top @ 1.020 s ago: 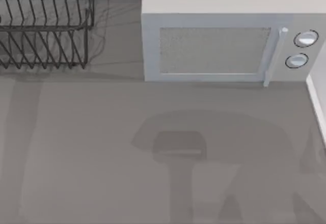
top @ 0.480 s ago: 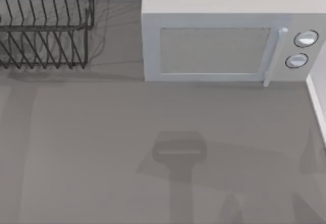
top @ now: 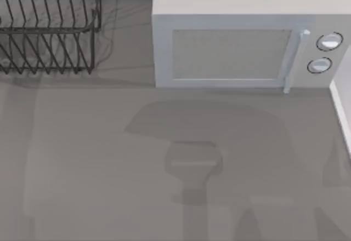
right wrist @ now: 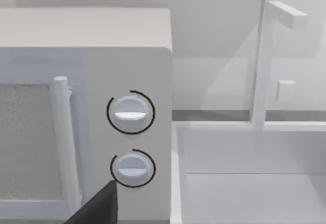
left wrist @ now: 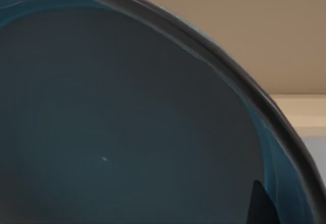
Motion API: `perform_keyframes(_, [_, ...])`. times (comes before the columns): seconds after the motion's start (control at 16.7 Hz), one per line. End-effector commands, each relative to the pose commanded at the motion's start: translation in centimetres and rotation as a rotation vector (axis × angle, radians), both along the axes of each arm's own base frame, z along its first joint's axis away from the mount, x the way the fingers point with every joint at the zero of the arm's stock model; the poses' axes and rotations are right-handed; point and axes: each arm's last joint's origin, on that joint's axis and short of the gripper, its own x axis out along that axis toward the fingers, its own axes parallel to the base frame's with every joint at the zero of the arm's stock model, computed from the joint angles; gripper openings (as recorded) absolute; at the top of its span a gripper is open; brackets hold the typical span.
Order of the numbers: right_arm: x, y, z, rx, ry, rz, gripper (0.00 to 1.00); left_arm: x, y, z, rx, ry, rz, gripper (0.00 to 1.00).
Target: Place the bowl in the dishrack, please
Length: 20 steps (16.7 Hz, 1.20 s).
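The bowl (left wrist: 127,132) sits very close in the left wrist view, showing its dark grey-blue inside, a blue glazed band and a dark rim. A dark fingertip (left wrist: 261,206) of my left gripper lies against the bowl's inner wall near the rim, so the gripper is shut on it. The bowl is held off the table. The dishrack (top: 49,33), black wire with slanted prongs, stands at the table's far left corner. A broad soft shadow (top: 208,126) lies on the table in front of the microwave. A dark part of my right gripper (right wrist: 97,207) shows before the microwave's knobs.
A pale grey microwave (top: 230,55) stands at the back, right of the dishrack, door shut, with two round knobs (right wrist: 130,113). A white sink basin (right wrist: 244,183) with a thin faucet (right wrist: 265,56) lies beyond the table's right edge. The grey table (top: 82,170) stretches in front.
The broad shadow on the table slid toward the front edge, then back toward the microwave and a little to the left. Rack and microwave stay put.
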Motion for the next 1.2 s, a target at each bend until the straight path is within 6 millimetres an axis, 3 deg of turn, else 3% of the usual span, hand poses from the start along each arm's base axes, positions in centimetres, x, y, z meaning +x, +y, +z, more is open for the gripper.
perform_keyframes(0.24, [0.0,0.0,0.0,0.000,0.000,0.000,1.00,7.3,0.2,-5.6,0.006,-0.018,0.003,0.00])
perform_keyframes(0.36, [0.0,0.0,0.0,0.000,0.000,0.000,1.00,9.9,0.1,-9.0,0.010,-0.033,0.005,0.00])
perform_keyframes(0.66, [0.0,0.0,0.0,0.000,0.000,0.000,1.00,12.8,-0.8,-16.1,0.006,-0.021,0.010,0.00])
perform_keyframes(0.78, [0.0,0.0,0.0,0.000,0.000,0.000,1.00,13.0,-0.9,-17.3,0.004,-0.014,0.011,0.00])
perform_keyframes(1.02, [0.0,0.0,0.0,0.000,0.000,0.000,1.00,13.1,-1.0,-17.4,0.004,-0.013,0.011,0.00])
perform_keyframes(1.2, [0.0,0.0,0.0,0.000,0.000,0.000,1.00,13.1,-1.0,-17.4,0.004,-0.013,0.011,0.23])
